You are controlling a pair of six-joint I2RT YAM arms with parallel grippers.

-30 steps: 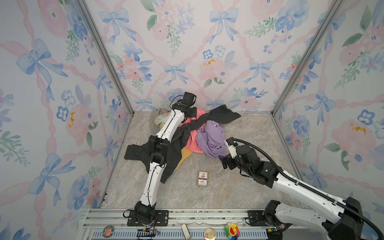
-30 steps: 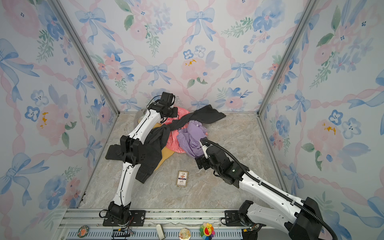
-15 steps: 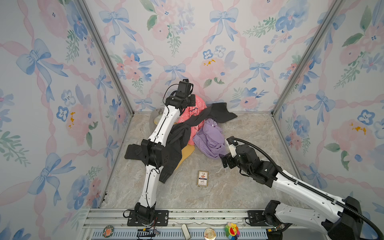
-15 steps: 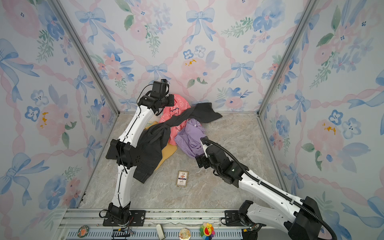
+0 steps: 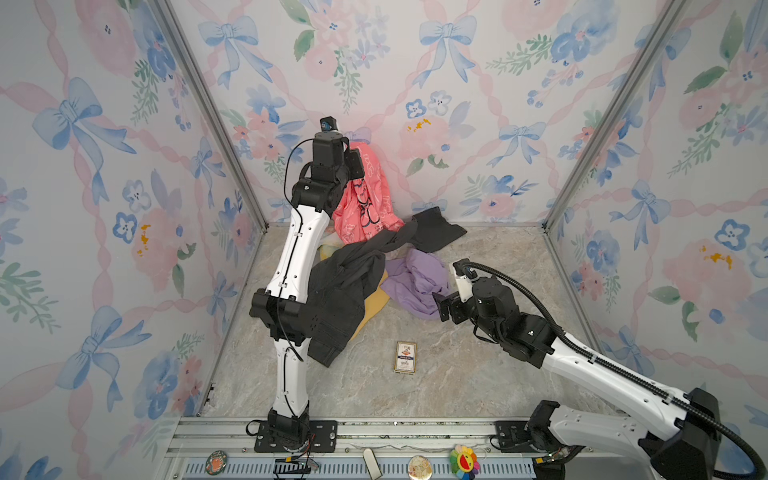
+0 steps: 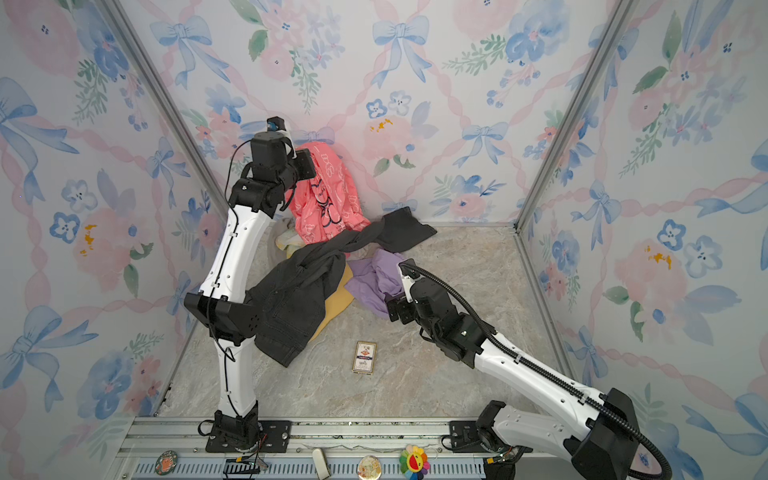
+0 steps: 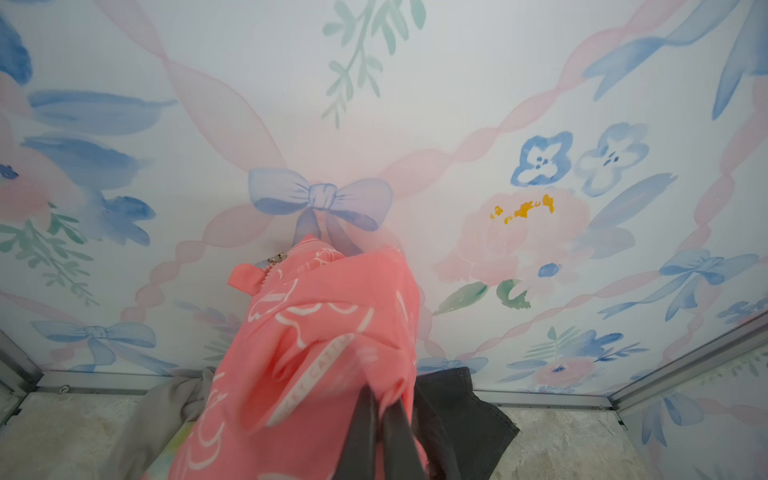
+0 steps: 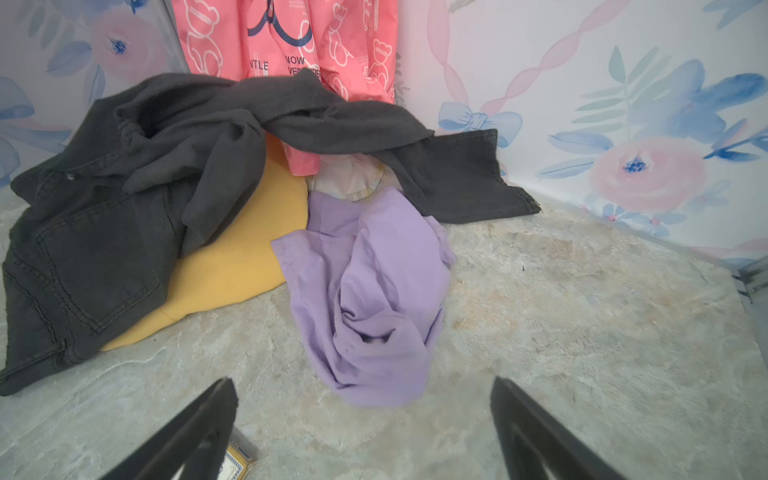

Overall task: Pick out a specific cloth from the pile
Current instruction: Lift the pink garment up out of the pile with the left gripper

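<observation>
The coral-pink cloth (image 5: 365, 199) with white bear outlines hangs high against the back wall, pinched in my shut left gripper (image 5: 353, 162). In the left wrist view the fingers (image 7: 365, 432) clamp a fold of that cloth (image 7: 316, 332). Its lower end still sits in the pile, under a leg of the dark grey jeans (image 5: 345, 282). The lilac cloth (image 5: 419, 282) and the mustard cloth (image 5: 374, 305) lie beside the jeans. My right gripper (image 5: 442, 305) is moving in the air, open, just in front of the lilac cloth (image 8: 374, 291), holding nothing (image 8: 362, 384).
A small card box (image 5: 405, 356) lies on the marble floor in front of the pile. Flowered walls close in the back and both sides. A pale pastel cloth (image 8: 353, 178) peeks out under the jeans. Small trinkets sit on the front rail (image 5: 374, 436).
My left arm has risen towards the back wall, drawing the pink cloth up out of the pile. The jeans leg has shifted with it. The right arm has risen a little.
</observation>
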